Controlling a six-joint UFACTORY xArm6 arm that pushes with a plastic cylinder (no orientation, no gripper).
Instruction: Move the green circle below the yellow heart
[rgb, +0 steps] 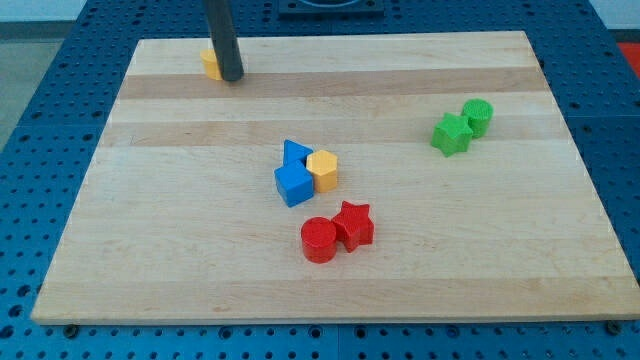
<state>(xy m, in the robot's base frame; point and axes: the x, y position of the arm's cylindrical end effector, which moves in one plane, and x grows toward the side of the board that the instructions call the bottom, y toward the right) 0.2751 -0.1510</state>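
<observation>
You're seeing my tip (232, 77), bare rod w/ nothing pinched, touching small yellow block (210, 63) (shape hidden), far from green plastic circle (478, 116) beside green star (451, 134).

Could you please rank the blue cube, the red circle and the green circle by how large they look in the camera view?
1. blue cube and red circle: alike, unranked.
2. green circle, though it lies farther up the view.
</observation>
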